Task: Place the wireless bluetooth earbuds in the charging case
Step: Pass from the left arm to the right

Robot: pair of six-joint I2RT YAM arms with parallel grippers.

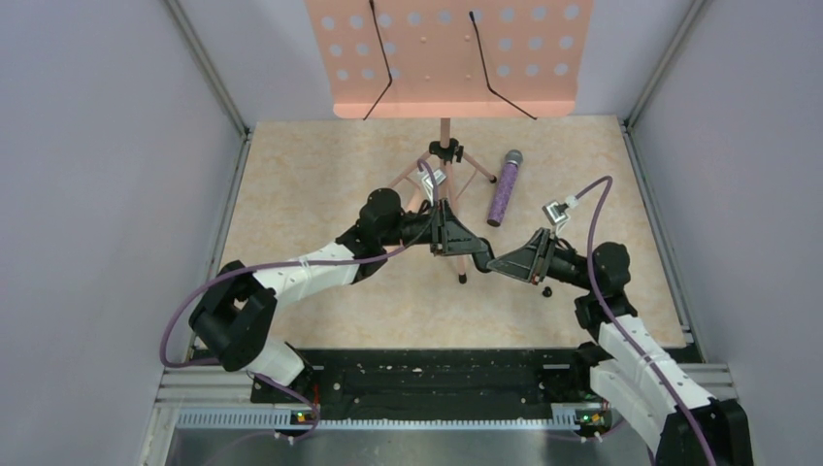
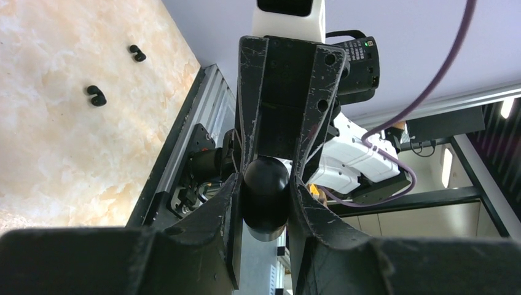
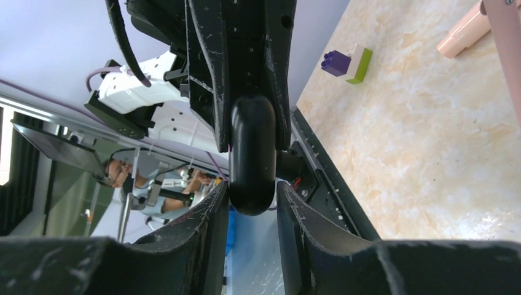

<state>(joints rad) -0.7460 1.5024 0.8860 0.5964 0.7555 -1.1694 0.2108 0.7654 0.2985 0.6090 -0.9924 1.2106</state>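
Marbled beige table (image 1: 320, 184), two arms meeting nose to nose above its middle.
Both the left hand (image 2: 265, 184) and the right hand (image 3: 252, 190) are clenched on opposite ends of the black charging case (image 3: 252, 147), which shows between their fingers from overhead. Two small dark earbuds (image 2: 96, 95) lie apart on the table, their detail too tiny to read.

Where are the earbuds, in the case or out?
Out. Left wrist view shows two small dark earbuds lying on the table, apart from the charging case, which is held off it.
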